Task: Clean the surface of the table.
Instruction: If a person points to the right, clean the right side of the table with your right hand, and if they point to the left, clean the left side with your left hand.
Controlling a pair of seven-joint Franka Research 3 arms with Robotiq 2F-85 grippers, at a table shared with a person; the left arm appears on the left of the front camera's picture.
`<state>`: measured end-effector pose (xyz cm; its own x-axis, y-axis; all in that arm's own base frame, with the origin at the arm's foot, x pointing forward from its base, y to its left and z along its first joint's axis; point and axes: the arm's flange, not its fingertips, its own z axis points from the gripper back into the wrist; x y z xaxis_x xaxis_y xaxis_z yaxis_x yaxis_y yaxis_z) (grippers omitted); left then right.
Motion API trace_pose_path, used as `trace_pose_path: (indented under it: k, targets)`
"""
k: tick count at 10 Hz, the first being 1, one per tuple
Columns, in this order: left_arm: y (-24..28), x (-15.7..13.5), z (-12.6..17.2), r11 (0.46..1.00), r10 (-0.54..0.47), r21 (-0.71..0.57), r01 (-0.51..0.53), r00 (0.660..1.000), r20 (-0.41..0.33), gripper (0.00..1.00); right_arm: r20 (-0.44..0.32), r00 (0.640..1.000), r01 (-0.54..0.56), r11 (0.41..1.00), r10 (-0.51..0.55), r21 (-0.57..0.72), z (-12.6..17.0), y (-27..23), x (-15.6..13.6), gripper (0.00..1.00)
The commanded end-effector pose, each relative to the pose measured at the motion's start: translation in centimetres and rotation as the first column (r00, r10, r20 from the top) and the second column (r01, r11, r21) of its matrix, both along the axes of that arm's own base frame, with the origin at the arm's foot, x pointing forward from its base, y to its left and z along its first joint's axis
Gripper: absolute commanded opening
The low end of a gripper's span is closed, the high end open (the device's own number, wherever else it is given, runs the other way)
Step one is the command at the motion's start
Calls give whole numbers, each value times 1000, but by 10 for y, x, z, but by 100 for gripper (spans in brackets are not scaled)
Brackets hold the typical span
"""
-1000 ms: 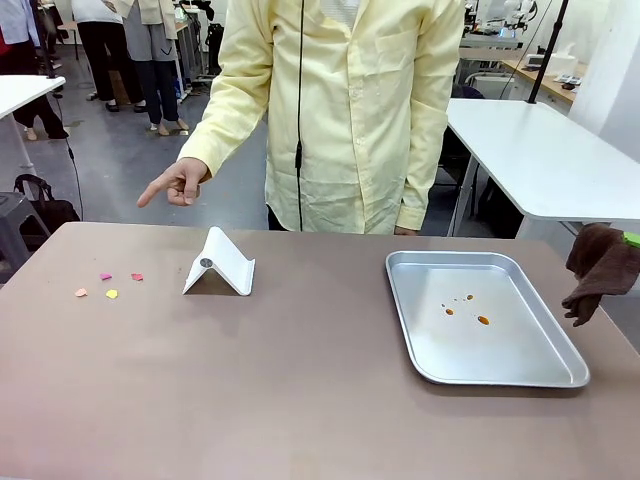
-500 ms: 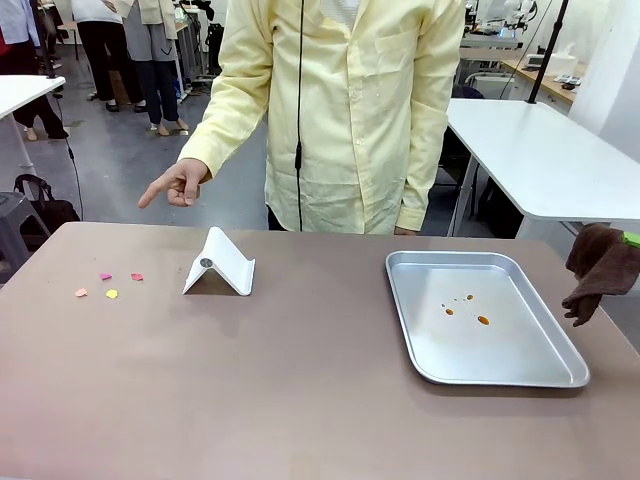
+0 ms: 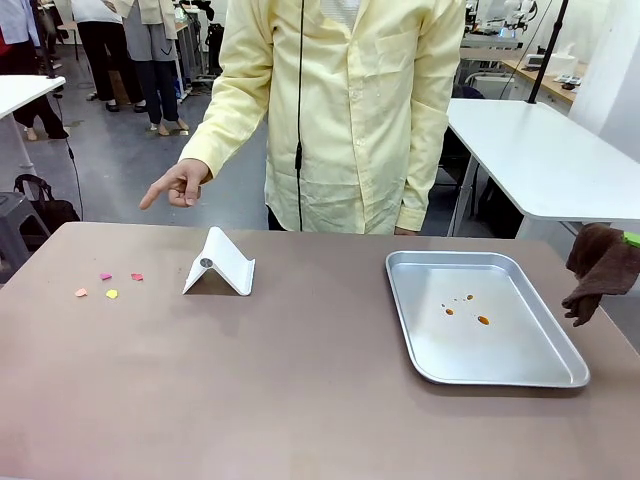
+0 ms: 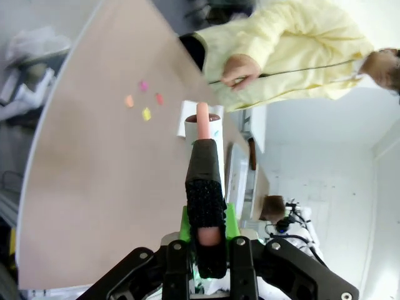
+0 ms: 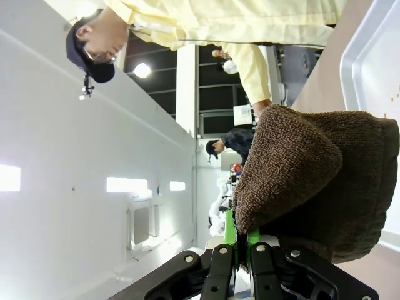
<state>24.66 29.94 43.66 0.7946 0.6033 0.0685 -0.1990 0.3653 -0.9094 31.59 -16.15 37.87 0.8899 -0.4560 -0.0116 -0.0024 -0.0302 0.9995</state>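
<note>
The taupe-brown table carries several small coloured scraps near its far left. From across the table, a person in a yellow shirt points a hand toward them. At the right edge hangs a brown cloth, off the table's side. My right gripper is shut on this brown cloth. My left gripper is shut on a black-gripped lint roller with a white roll, held above the table and aimed toward the scraps.
A white folded stand sits right of the scraps. A shiny metal tray with a few orange specks lies on the right half. White tables stand behind at left and right.
</note>
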Motion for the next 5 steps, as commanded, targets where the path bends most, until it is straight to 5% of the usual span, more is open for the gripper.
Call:
trace_pose_path:
  k: [1,5]
  targets:
    - [15,33,-18,999,22,49,-16,992,-126,22,-15,1000,23,1000,-23,11,8,3,1,0]
    - [13,83,-53,998,30,62,-22,989,-142,22,-15,1000,23,1000,-23,11,8,3,1,0]
